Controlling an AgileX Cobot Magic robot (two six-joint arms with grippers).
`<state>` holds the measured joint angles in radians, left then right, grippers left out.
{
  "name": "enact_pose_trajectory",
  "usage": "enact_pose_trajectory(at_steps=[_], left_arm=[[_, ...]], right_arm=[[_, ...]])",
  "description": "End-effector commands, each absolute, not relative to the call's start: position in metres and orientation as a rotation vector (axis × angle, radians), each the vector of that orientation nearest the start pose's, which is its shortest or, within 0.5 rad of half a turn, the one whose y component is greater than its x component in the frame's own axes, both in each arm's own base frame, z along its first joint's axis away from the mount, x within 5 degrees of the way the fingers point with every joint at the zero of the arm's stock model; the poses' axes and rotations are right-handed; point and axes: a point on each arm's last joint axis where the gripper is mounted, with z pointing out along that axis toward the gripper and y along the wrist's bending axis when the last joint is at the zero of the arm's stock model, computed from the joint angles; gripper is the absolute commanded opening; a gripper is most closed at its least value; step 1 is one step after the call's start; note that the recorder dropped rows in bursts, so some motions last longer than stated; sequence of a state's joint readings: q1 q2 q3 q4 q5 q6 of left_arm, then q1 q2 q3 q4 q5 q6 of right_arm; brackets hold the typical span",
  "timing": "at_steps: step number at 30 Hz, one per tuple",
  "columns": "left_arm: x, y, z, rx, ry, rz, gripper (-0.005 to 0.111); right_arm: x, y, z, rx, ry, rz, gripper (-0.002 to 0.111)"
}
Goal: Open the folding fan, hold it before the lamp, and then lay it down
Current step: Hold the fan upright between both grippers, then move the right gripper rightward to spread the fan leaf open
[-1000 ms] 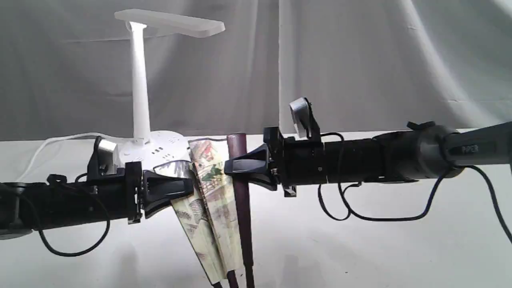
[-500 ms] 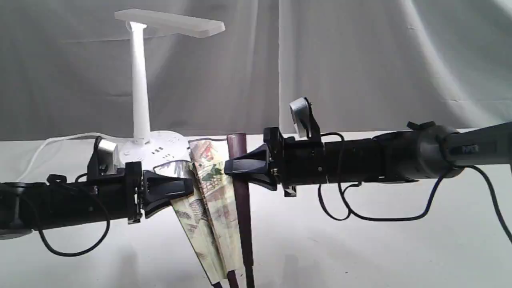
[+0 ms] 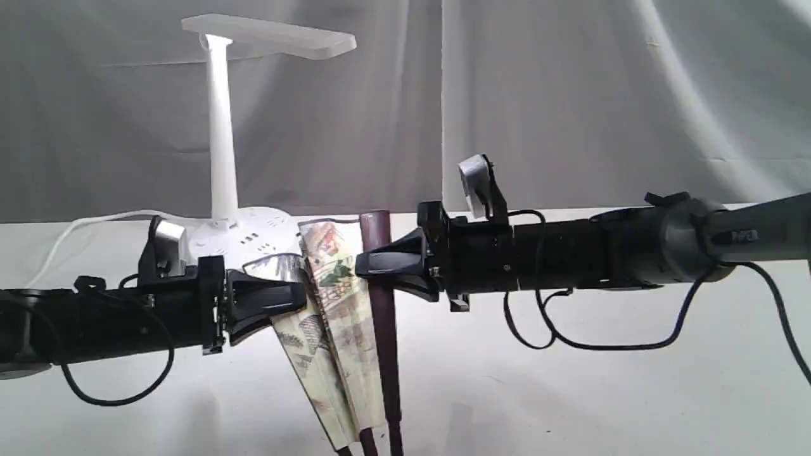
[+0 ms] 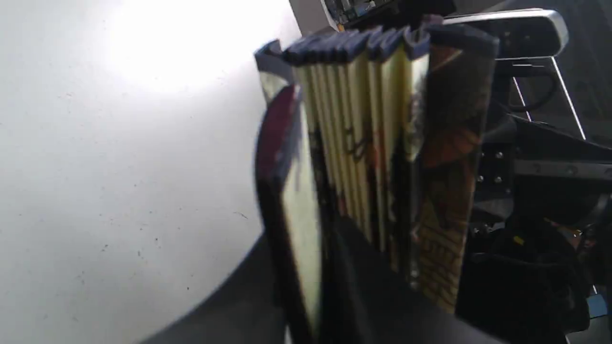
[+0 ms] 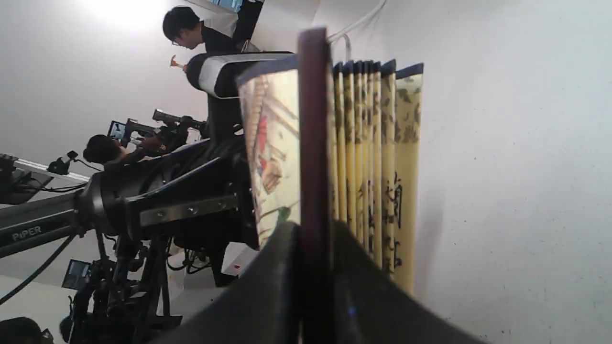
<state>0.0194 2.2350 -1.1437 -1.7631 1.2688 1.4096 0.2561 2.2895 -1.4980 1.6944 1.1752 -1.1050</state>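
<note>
Two things, operator: where is the folding fan [image 3: 339, 297], and what are the claws doing?

Desk, I have the fan upright above the tabletop [image 3: 570, 392], partly spread into a narrow wedge with the wide end up. Its lower end runs out of the bottom of my outside view. It hangs between the two arms, nearer my camera than the lamp [image 3: 222, 126], and its top edge overlaps the lamp's round base in that view.

Operator, and the grips?

Desk, my left claw [image 3: 298, 294] is pinched tight on the fan's left outer edge. My right claw [image 3: 367, 266] is clamped tight on the maroon guard [image 3: 380, 278] at the right. In the right wrist view that stick sits squeezed between the two fingers, with the cream pleats stacked just beside it.

Operator, is the fan touching the lamp?

Desk, I cannot tell whether paper and base touch. The lamp stands at the back left of the tabletop, column upright and flat head high above the fan, with its white cord [image 3: 95, 220] trailing off left. A grey curtain [image 3: 570, 95] hangs behind everything.
</note>
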Motion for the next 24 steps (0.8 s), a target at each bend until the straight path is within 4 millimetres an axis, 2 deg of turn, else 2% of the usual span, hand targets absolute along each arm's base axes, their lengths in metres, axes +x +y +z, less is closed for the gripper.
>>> enact_pose_trajectory(at_steps=[1,12,20,24], left_arm=[[0.388,-0.077,0.102,0.054,2.131,-1.613,0.0],[0.388,-0.076,0.102,-0.006,2.149,-1.643,0.0],[0.389,-0.075,0.102,-0.068,2.165,-1.671,0.0],[0.389,-0.07,0.102,-0.127,2.173,-1.686,0.0]], right_arm=[[0.416,0.198,0.163,-0.31,2.079,1.841,0.0],[0.418,0.195,0.163,-0.303,2.078,1.837,0.0],[0.425,0.177,0.163,-0.257,2.068,1.813,0.0],[0.426,0.175,0.163,-0.251,2.067,1.81,0.0]])
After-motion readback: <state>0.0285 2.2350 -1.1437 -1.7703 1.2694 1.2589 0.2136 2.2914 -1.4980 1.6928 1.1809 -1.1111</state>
